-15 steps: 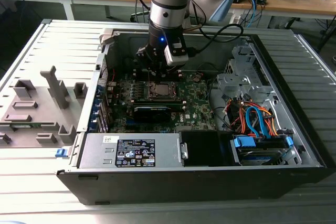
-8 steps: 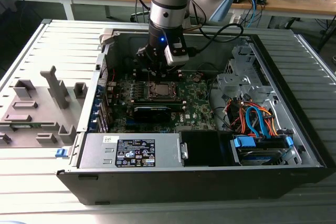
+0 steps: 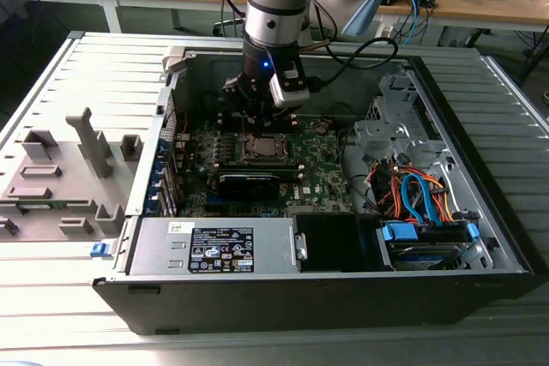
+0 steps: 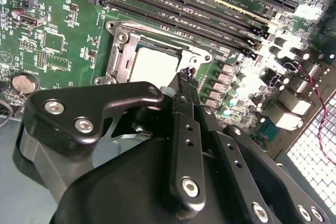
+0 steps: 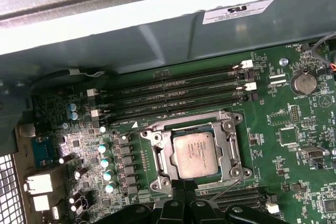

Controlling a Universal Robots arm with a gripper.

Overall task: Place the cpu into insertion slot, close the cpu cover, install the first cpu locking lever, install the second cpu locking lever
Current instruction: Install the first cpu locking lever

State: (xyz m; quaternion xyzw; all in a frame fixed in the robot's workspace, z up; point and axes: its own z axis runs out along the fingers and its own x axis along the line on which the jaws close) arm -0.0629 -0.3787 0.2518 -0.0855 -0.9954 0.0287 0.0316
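The cpu (image 5: 194,153) lies flat in the insertion slot (image 5: 229,165) on the green motherboard, its silver top showing. The cpu cover (image 5: 158,157) lies down around it as a metal frame. A thin wire lever (image 5: 229,188) runs slantwise beside one edge of the socket. My gripper (image 5: 185,186) hangs just above that edge with its black fingers (image 4: 182,124) pressed together and nothing seen between them. In the exterior view the gripper (image 3: 257,123) stands over the cpu (image 3: 262,145) inside the open computer case. In the second wrist view the fingertips end next to the cpu (image 4: 154,64).
Long black memory slots (image 5: 173,94) run along one side of the socket. A black card (image 3: 249,183), a grey power supply (image 3: 214,248) and a drive bay with blue and orange cables (image 3: 420,199) crowd the case. A grey fixture tray (image 3: 60,179) sits at the exterior view's left.
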